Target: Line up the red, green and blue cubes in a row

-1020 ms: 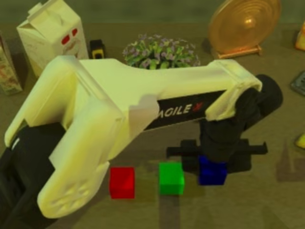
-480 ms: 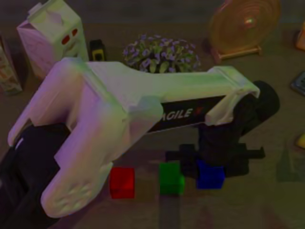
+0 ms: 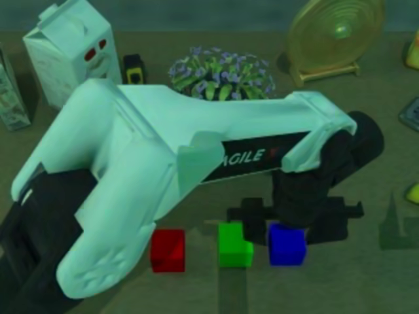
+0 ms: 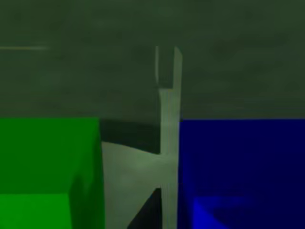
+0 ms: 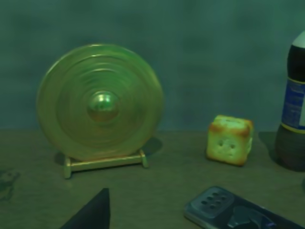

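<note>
"AGILE" is read in white lettering on the left arm's (image 3: 196, 150) dark side panel. The red cube (image 3: 167, 249), green cube (image 3: 235, 244) and blue cube (image 3: 287, 244) are set in a row running 9 to 3 o'clock near the table's (image 3: 366, 281) front edge. The left gripper (image 3: 292, 216) is held at the blue cube's 12 o'clock, fingers spread, grasping nothing.

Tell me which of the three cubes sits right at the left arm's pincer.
The blue cube, rightmost in the row, lies directly below the left pincer. The green cube sits beside it, the red cube farthest left.
</note>
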Controlling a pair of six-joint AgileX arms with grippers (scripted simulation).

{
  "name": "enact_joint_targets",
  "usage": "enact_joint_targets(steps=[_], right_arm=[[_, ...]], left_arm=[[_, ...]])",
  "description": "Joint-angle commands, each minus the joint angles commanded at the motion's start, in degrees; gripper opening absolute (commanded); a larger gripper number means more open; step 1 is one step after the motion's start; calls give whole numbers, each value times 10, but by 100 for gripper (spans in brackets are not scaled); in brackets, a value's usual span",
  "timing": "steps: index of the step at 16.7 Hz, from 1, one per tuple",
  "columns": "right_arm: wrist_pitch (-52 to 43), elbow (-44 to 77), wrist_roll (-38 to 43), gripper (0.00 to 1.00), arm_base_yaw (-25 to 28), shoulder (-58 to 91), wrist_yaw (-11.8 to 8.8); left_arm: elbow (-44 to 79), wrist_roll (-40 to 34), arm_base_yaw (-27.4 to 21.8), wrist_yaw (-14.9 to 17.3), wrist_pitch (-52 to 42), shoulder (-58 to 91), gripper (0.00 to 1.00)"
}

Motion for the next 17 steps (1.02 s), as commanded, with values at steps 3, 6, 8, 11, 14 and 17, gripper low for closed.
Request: enact_joint_targets(steps=[3, 6, 8, 11, 14, 17], right_arm=[[0, 0, 0, 100, 0, 0, 0], [0, 0, 0, 100, 0, 0, 0], [0, 0, 0, 100, 0, 0, 0], [0, 0, 0, 100, 0, 0, 0], [0, 0, 0, 100, 0, 0, 0], [0, 0, 0, 100, 0, 0, 0]], left_arm=[[0, 0, 0, 0, 0, 0, 100], [0, 0, 0, 0, 0, 0, 100], [0, 0, 0, 0, 0, 0, 100], [2, 0, 0, 0, -2, -1, 100], [34, -1, 1, 1, -41, -9, 100], [79, -3, 6, 1, -104, -22, 100]])
